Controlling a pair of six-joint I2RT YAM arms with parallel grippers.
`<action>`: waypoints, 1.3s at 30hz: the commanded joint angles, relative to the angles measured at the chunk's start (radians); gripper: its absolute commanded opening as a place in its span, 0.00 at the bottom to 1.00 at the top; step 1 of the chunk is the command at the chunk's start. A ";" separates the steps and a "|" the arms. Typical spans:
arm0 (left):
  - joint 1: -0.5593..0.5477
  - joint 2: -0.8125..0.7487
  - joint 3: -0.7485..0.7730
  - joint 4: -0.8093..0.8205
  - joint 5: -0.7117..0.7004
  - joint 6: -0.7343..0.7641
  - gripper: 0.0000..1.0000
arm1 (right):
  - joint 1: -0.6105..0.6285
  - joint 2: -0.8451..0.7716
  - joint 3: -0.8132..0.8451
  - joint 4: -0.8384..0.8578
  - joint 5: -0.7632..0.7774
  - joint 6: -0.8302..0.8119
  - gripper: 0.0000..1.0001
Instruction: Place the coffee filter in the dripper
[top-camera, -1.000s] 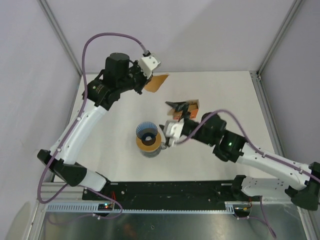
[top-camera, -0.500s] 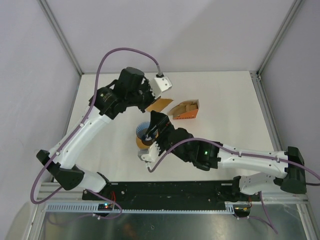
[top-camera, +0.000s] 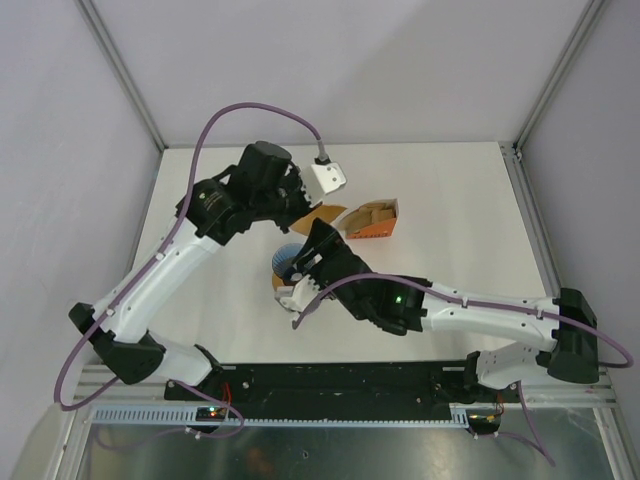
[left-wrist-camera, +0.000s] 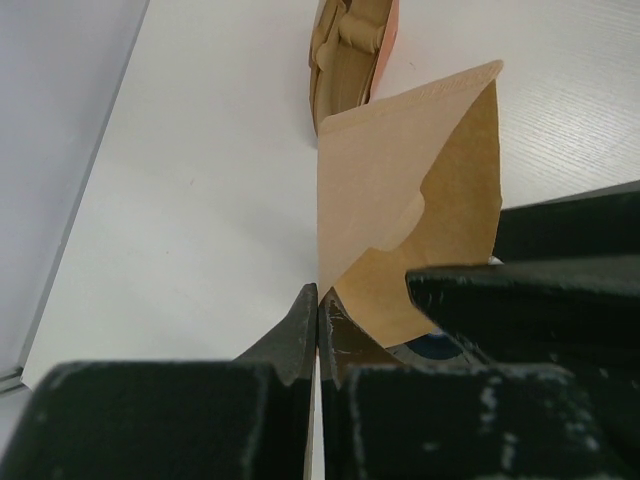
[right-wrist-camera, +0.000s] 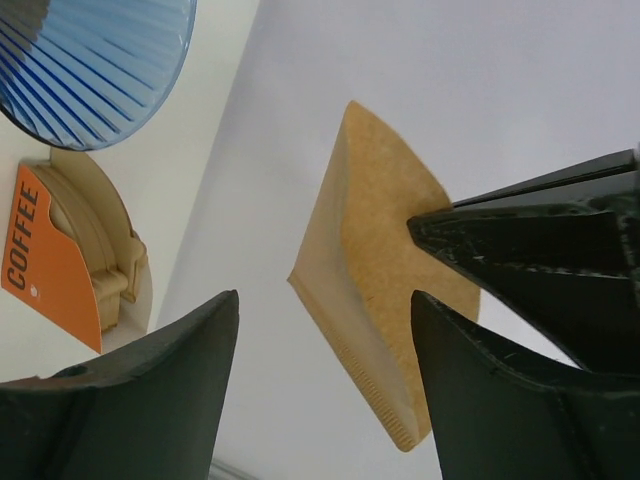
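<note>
My left gripper is shut on the edge of the coffee filter, a tan paper cone held in the air just behind the dripper. In the left wrist view the filter fans out from the shut left gripper. The dripper is a blue ribbed funnel, partly hidden under my right arm; it also shows in the right wrist view. My right gripper is open, and in its own view the filter hangs between its spread fingers.
The orange packet of stacked papers lies just right of the filter, marked COFFEE in the right wrist view. The dripper sits on a tan-orange ring. The enclosure's frame posts stand at the back corners.
My left gripper has carried the filter from the back of the table to just behind the dripper. My right arm has swung left over the dripper, its open fingers now around the filter.
</note>
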 joint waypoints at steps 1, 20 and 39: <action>-0.009 -0.040 0.017 -0.013 -0.004 0.013 0.00 | -0.028 0.012 0.045 -0.048 0.065 -0.035 0.71; -0.011 -0.035 0.083 -0.039 -0.048 0.007 0.00 | -0.058 0.047 0.045 -0.023 0.126 0.024 0.01; -0.010 -0.019 0.179 -0.007 -0.170 0.018 0.43 | -0.067 -0.006 0.099 -0.085 -0.058 0.275 0.00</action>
